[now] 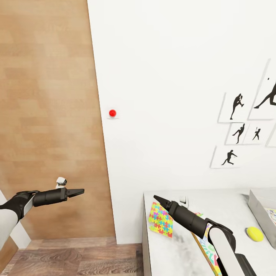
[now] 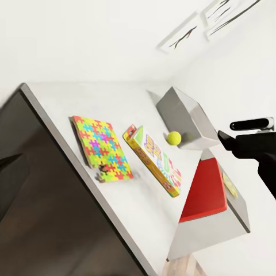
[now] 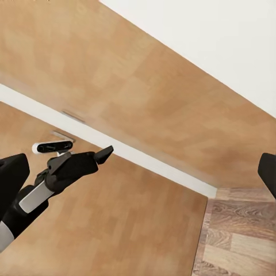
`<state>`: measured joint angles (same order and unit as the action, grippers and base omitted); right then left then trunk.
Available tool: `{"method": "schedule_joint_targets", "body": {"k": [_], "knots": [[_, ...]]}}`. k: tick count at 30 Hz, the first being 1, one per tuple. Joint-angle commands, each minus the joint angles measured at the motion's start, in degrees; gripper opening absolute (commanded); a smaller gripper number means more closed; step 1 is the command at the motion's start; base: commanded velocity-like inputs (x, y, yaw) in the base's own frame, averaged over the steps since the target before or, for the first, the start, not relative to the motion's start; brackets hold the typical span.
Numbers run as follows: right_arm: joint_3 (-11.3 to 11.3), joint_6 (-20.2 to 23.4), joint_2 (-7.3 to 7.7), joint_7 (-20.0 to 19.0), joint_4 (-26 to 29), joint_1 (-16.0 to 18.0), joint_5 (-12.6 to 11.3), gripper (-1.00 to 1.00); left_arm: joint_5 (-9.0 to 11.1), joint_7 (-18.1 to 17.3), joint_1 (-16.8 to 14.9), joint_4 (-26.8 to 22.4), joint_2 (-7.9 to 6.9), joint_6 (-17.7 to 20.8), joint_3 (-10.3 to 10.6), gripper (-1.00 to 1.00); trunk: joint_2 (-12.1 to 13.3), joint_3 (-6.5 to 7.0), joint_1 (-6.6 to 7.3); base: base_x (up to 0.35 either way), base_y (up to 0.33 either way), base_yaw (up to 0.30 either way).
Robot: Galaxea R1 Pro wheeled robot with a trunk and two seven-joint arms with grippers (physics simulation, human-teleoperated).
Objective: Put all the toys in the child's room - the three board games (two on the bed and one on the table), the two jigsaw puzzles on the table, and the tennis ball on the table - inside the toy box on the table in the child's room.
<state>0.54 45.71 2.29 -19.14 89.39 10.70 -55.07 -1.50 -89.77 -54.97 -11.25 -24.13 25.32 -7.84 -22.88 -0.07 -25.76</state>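
Both tools, left (image 1: 78, 191) and right (image 1: 157, 198), look wide open and empty; the flat, stiff mosaic-printed jigsaw puzzle box (image 1: 161, 219) on the pale table (image 1: 230, 207) is likely light, best gripped across its edge.

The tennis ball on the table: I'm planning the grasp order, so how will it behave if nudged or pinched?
The tennis ball is round and lies free on the flat table, so a nudge would probably roll it. Being small, it may squirt from a two-finger pinch.
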Motion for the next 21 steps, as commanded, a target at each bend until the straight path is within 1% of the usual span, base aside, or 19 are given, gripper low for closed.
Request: {"method": "schedule_joint_targets", "body": {"k": [1,5,7,8,10,11,13,14,16,17,18,19,20,21], "knots": [[0.00,0.13,0.05,-0.10,0.00,0.02,0.05,1.00,-0.17,-0.23,0.01,0.00,0.02,0.60,-0.10,1.00,-0.04,-0.02,-0.02,0.000,0.000,0.000],[0.00,0.16,-0.05,0.25,0.01,0.02,0.05,1.00,-0.17,-0.23,-0.01,0.00,0.04,0.60,-0.10,1.00,-0.04,-0.02,-0.02,0.000,0.000,0.000],[-0.06,0.30,-0.11,1.43,0.00,0.02,0.06,1.00,-0.15,-0.23,0.02,0.00,0.04,0.60,-0.11,1.00,-0.04,-0.02,-0.02,0.000,0.000,0.000],[-0.08,0.42,-0.11,2.14,-0.02,0.04,0.04,1.00,-0.13,-0.23,0.02,0.00,0.05,0.60,-0.10,1.00,-0.04,-0.02,-0.02,0.000,0.000,0.000],[-0.12,0.69,-0.06,5.24,-0.24,0.10,-0.04,1.00,-0.14,-0.23,0.03,0.00,0.12,0.60,-0.12,1.00,-0.04,-0.02,-0.02,0.000,0.000,0.000],[-0.16,0.90,-0.12,8.08,-0.56,0.32,-0.09,1.00,-0.15,-0.23,0.03,0.00,0.29,0.60,-0.14,1.00,-0.04,-0.02,-0.02,0.000,0.000,0.000],[-0.17,1.35,-0.20,11.55,-0.80,0.92,-0.16,1.00,-0.17,-0.23,0.04,0.00,0.44,0.60,-0.14,1.00,-0.04,-0.02,-0.02,0.000,0.000,0.000],[-0.18,2.43,-0.31,15.52,-0.97,2.42,-0.25,1.00,-0.20,-0.23,0.04,0.00,0.55,0.60,-0.15,1.00,-0.04,-0.02,-0.02,0.000,0.000,0.000],[-0.20,4.31,-0.44,19.77,-1.20,4.60,-0.36,1.00,-0.20,-0.23,0.04,0.00,0.63,0.60,-0.15,1.00,-0.04,-0.02,-0.02,0.000,0.000,0.000],[-0.24,6.70,-0.65,24.09,-1.65,7.11,-0.50,1.00,-0.19,-0.23,0.04,0.00,0.67,0.60,-0.16,1.00,-0.04,-0.02,-0.02,0.000,0.000,0.000],[-0.27,7.93,-0.78,26.22,-1.99,8.41,-0.53,1.00,-0.20,-0.23,0.04,0.00,0.67,0.60,-0.16,1.00,-0.04,-0.02,-0.02,0.000,0.000,0.000],[-0.27,10.01,-1.06,30.46,-2.98,11.23,-0.57,1.00,-0.22,-0.23,0.04,0.00,0.67,0.60,-0.16,1.00,-0.04,-0.02,-0.02,0.000,0.000,0.000],[-0.27,10.77,-1.18,32.52,-3.72,12.80,-0.59,1.00,-0.21,-0.23,0.04,0.00,0.67,0.60,-0.16,1.00,-0.04,-0.02,-0.02,0.000,0.000,0.000],[-0.28,11.93,-1.41,36.37,-5.97,16.29,-0.63,1.00,-0.23,-0.23,0.04,0.00,0.67,0.60,-0.16,1.00,-0.04,-0.02,-0.02,0.000,0.000,0.000]]}}
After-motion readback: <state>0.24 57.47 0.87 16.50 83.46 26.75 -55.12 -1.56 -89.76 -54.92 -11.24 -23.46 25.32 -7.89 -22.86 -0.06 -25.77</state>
